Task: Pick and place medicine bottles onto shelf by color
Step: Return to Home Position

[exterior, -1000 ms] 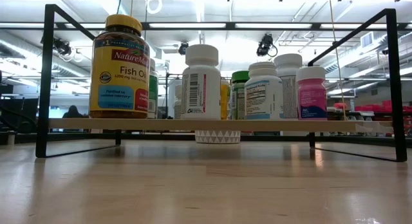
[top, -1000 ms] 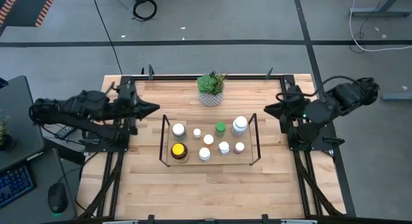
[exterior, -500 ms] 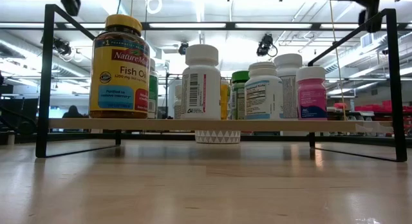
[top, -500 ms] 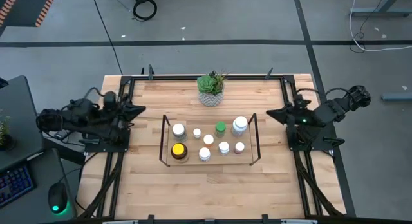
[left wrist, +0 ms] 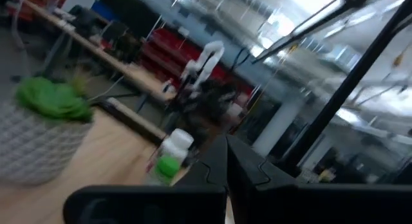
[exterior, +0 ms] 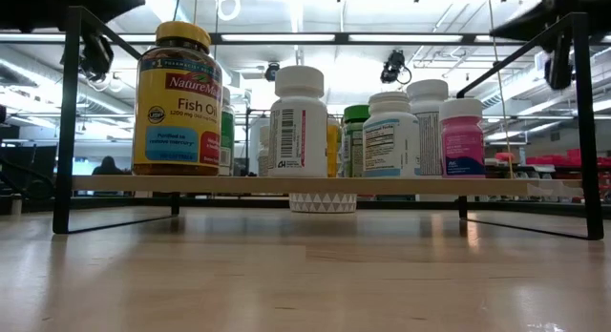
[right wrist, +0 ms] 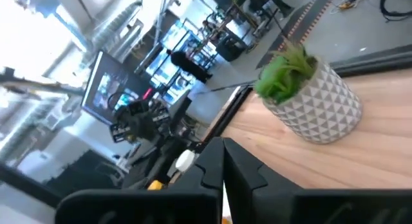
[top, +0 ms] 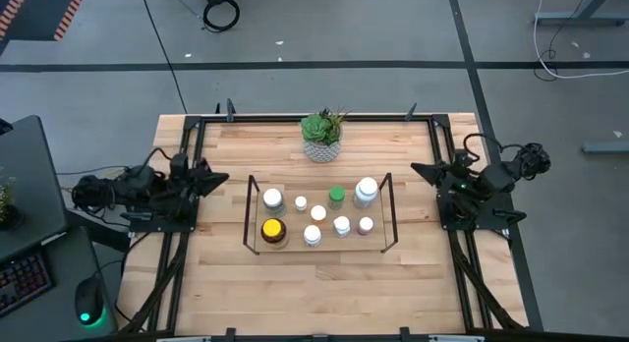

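The bottles (top: 317, 213) all stand upright on the shelf (top: 386, 216) mid-worktop (top: 295, 293), with the amber bottle (exterior: 177, 98) at the front. The left arm's fingers (top: 222, 176) hang at the shelf's 9 o'clock and the right arm's fingers (top: 417, 169) at 3 o'clock. Both pairs are pressed together, empty and about equally clear of it. Nothing seems left to fetch. The plant (top: 322, 136) sits at 12.

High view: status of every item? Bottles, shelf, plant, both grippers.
Medicine bottles: nine, upright, capped, all on the shelf.
Shelf: standing mid-table, loaded.
Potted plant: upright, behind the shelf.
Left gripper: shut, empty, at the table's left edge.
Right gripper: shut, empty, at the right edge.
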